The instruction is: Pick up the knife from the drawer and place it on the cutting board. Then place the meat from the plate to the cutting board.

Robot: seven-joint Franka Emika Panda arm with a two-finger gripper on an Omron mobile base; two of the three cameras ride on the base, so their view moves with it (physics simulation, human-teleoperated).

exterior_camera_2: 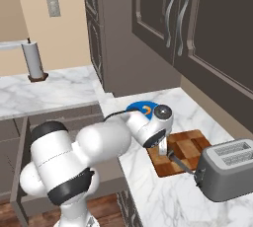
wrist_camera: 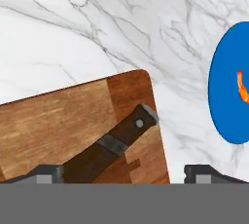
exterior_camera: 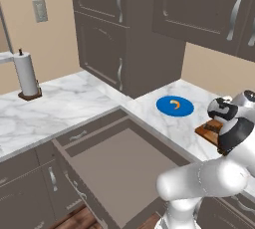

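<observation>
The knife (wrist_camera: 114,142) lies on the checkered wooden cutting board (wrist_camera: 58,121), dark handle toward the board's corner; in the right base view the knife (exterior_camera_2: 181,162) points toward the toaster. My gripper (wrist_camera: 124,174) hovers just above the handle, open, its fingertips (wrist_camera: 48,173) wide apart and holding nothing. The gripper (exterior_camera_2: 163,147) stands over the cutting board (exterior_camera_2: 190,144). Beside the board, the blue plate (wrist_camera: 228,86) carries the small orange meat (wrist_camera: 241,85). From the left base view I see the plate (exterior_camera: 167,108), the meat (exterior_camera: 175,105) and the open drawer (exterior_camera: 114,168), whose inside looks bare.
A grey toaster (exterior_camera_2: 227,168) stands right next to the board's far end. A paper towel roll (exterior_camera: 26,73) sits on the far left counter. Dark cabinets hang above the marble counter (exterior_camera: 164,128). The pulled-out drawer juts in front of the base.
</observation>
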